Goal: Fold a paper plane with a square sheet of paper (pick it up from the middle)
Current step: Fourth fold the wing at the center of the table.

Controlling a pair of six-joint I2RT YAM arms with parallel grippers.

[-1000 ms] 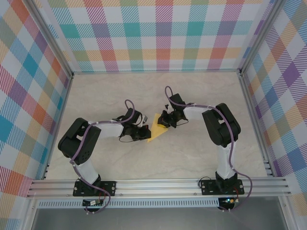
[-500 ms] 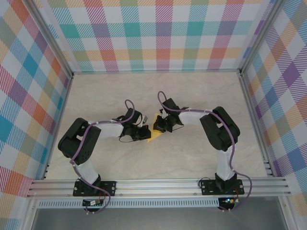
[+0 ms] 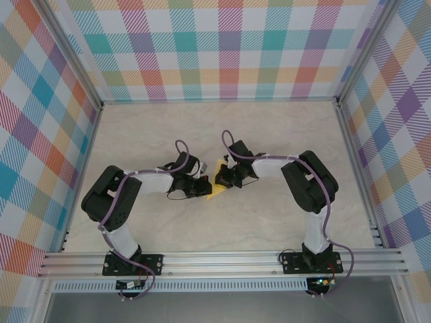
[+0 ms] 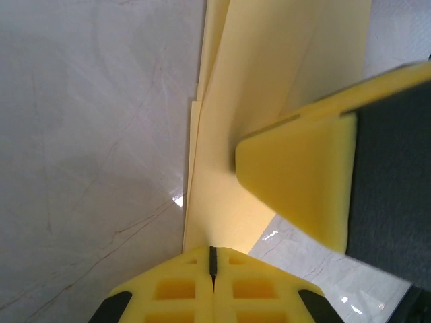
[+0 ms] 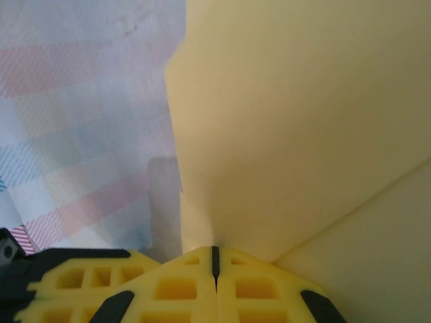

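Observation:
The yellow paper [image 3: 215,190] is a small creased shape at the table's middle, pinched between both grippers. My left gripper [image 3: 204,188] is shut on its near left edge; in the left wrist view the paper [image 4: 269,101] runs up from the closed jaws of that gripper [image 4: 213,254], with a yellow fingertip [image 4: 303,178] of the other arm pressing in from the right. My right gripper [image 3: 220,180] is shut on the paper's right side. In the right wrist view a raised flap of paper [image 5: 296,121] rises from its closed jaws [image 5: 215,254].
The marble-pattern table [image 3: 269,215] is ringed by plaid walls [image 3: 222,47] and aluminium rails [image 3: 222,259]. Both arms bend inward, their wrists almost touching at the middle.
My right gripper has shifted left toward the left gripper, lifting and folding the paper's right part over. Less yellow shows from above. The left gripper has stayed put.

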